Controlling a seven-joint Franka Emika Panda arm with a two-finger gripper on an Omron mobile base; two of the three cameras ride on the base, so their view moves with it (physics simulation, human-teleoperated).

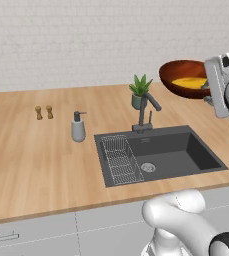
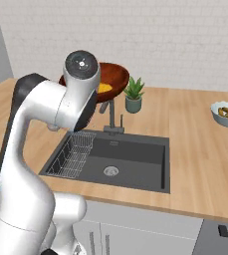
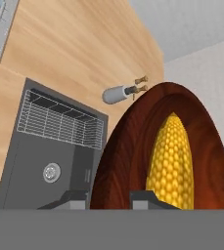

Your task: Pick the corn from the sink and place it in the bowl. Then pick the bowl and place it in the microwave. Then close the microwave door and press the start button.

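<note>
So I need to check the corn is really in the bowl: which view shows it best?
The hand view: the corn lies large inside the bowl, kernels plain. The left base view gives a yellow patch, the right base view a sliver behind the arm.

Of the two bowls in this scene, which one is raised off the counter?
The reddish-brown bowl with the corn inside, gripped by its rim in the jaws above the countertop. The pale grey fruit bowl sits on the counter at the right.

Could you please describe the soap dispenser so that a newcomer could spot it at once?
Start at the dark sink set in the wooden counter. Left of its wire rack stands the grey soap dispenser, its dark pump setting it apart from two small brown shakers behind it.
</note>
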